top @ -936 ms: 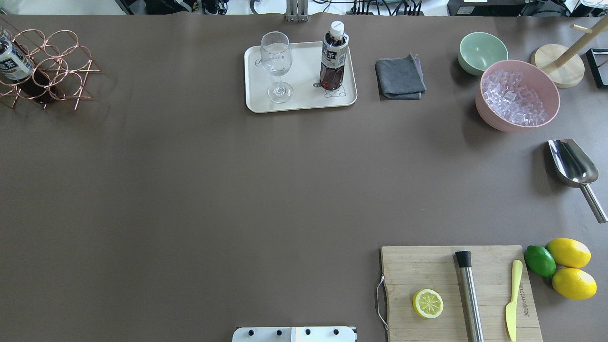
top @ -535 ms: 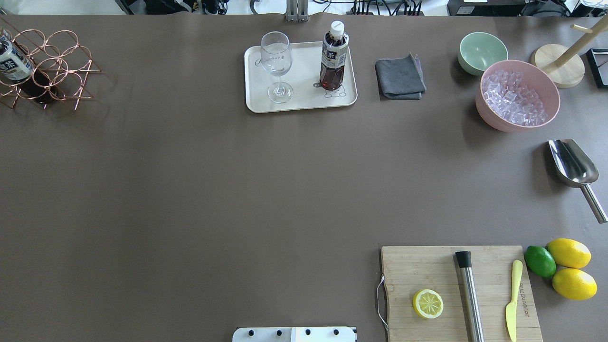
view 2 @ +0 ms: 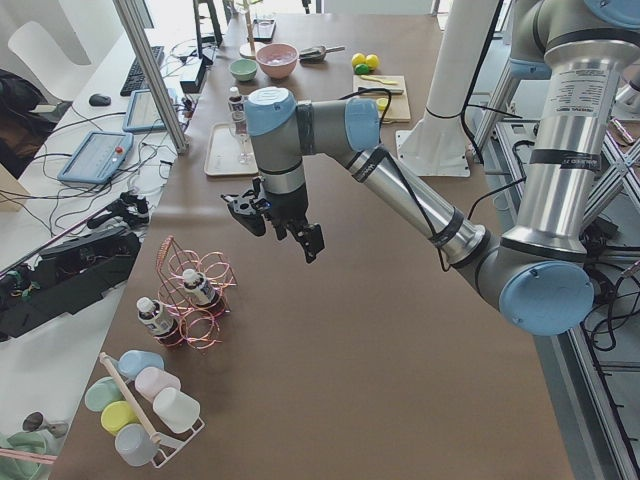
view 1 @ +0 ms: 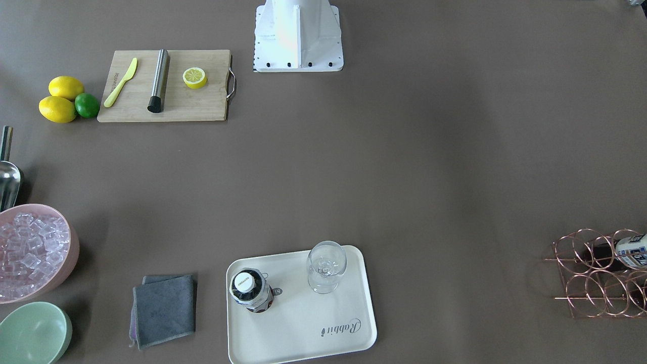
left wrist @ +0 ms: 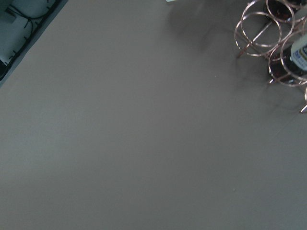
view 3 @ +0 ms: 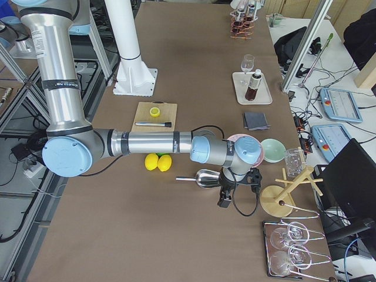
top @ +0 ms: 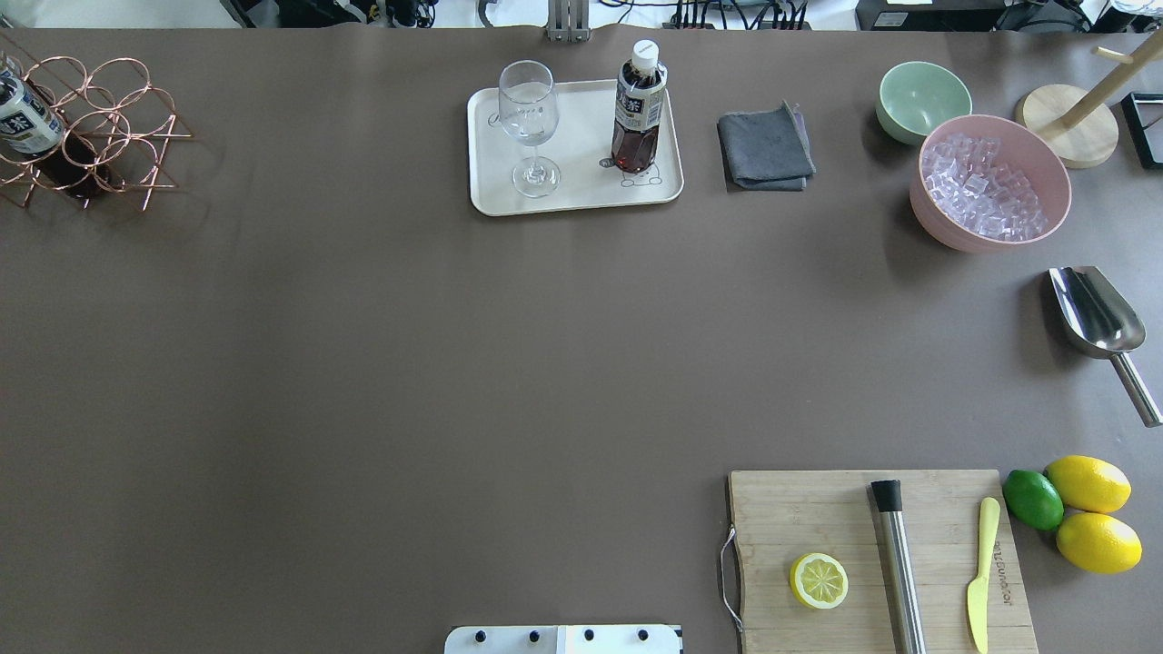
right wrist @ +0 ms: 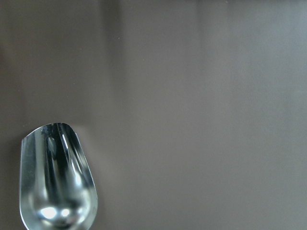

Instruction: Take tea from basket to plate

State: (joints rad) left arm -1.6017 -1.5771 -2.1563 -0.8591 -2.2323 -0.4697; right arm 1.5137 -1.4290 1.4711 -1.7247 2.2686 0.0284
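One tea bottle [top: 639, 113] stands upright on the cream plate [top: 581, 195], to the right of a clear glass [top: 529, 118]; it also shows in the front view [view 1: 250, 289]. The copper wire basket [top: 109, 127] sits at the far left with another tea bottle [top: 23, 118] lying in it. The left view shows two bottles [view 2: 202, 291] in the basket [view 2: 190, 270]. My left gripper [view 2: 282, 228] hangs above the table between basket and plate. My right gripper [view 3: 238, 189] hangs near the metal scoop [view 3: 205, 178]. Both are open.
A grey cloth [top: 765, 150], mint bowl [top: 922, 98] and pink bowl of ice [top: 990, 182] stand right of the plate. A cutting board [top: 818, 518] with lemon half, muddler and knife is at the near right, with lemons and a lime [top: 1033, 499] beside it.
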